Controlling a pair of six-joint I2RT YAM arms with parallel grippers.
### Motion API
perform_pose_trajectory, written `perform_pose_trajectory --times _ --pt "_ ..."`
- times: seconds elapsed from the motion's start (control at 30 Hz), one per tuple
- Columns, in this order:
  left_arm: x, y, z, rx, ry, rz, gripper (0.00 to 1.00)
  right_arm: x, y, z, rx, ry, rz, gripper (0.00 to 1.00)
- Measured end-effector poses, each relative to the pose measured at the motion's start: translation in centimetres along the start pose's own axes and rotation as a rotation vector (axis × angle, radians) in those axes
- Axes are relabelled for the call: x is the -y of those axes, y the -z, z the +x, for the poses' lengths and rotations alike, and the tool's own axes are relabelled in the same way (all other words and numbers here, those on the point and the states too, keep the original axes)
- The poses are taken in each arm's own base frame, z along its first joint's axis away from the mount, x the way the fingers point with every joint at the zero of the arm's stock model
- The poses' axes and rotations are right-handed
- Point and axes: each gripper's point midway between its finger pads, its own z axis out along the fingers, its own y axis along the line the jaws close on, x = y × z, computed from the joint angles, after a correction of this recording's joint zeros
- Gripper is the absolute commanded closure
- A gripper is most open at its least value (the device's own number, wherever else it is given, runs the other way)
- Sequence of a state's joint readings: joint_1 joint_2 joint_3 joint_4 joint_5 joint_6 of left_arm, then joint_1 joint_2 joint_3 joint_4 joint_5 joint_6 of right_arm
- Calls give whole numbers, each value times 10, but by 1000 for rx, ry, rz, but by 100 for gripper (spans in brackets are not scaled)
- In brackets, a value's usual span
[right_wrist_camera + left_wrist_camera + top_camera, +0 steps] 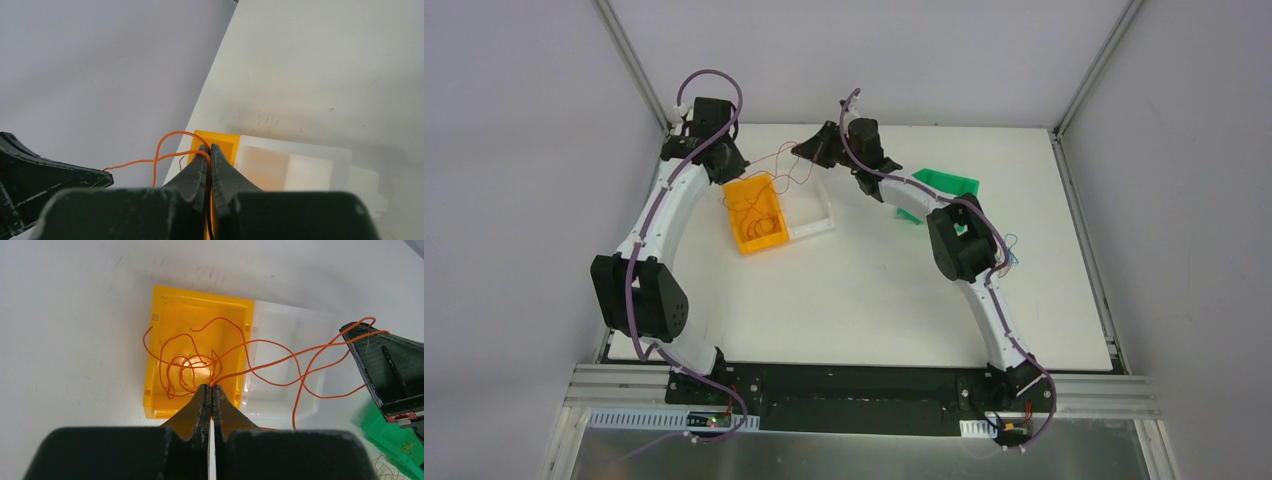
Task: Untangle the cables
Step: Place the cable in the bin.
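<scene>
Thin orange cables (280, 357) run in loose curls from a coil inside the yellow bin (157, 355) across the white bin (287, 325). My left gripper (211, 388) hangs above the yellow bin's far wall, shut on an orange strand at its tips. My right gripper (210, 148) is shut on two orange loops (165, 145) above the bins' far side. From above, a strand (776, 157) stretches between the left gripper (734, 175) and the right gripper (800, 150). More orange coils (764, 222) lie in the yellow bin (746, 243).
A white bin (812, 222) adjoins the yellow one. A green bin (946, 183) lies behind the right arm and holds thin yellowish wires (387, 467). A few blue wires (1011, 246) lie by the right elbow. The table's back edge and walls are close.
</scene>
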State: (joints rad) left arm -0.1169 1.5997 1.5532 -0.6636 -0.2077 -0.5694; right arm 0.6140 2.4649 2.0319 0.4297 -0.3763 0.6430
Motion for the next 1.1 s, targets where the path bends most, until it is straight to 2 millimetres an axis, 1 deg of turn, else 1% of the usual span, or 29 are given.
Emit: perform_pose_trajectory --times 0.13,0.33,0.4,0.47,0.53,0.6,0.67,0.8,0.87,0.93,1.0,1.1 --pt "4 0 3 -12 10 15 100 -7 12 -7 17 -11 -20 100" --pt "6 -6 7 -25 9 14 100 -32 22 -23 51 4 -74 100" --pt "5 -11 11 -32 4 1 100 -39 23 -23 50 11 -89 100" --pt "0 -18 12 -31 -2 -31 100 -42 22 -18 41 23 -92 100" --pt "-9 -26 12 -19 -13 -81 100 -43 19 -6 17 39 -84 100" --pt "-18 -33 12 -8 -30 -134 100 -50 15 7 -10 59 -82 100" --pt "-25 -41 13 -6 -49 -179 100 -63 9 23 -39 82 -91 100" --pt "-39 -58 21 -18 -94 -258 100 -99 -9 47 -60 136 -132 100" --pt "-43 -67 28 -39 -115 -283 100 -108 -16 61 -71 150 -134 100" --pt "-47 -76 36 -62 -130 -303 100 -106 -22 74 -82 157 -114 100" --pt "-51 -82 43 -80 -141 -321 100 -92 -27 86 -93 152 -62 100" --pt "-55 -87 48 -92 -154 -341 99 -61 -31 100 -112 135 31 100"
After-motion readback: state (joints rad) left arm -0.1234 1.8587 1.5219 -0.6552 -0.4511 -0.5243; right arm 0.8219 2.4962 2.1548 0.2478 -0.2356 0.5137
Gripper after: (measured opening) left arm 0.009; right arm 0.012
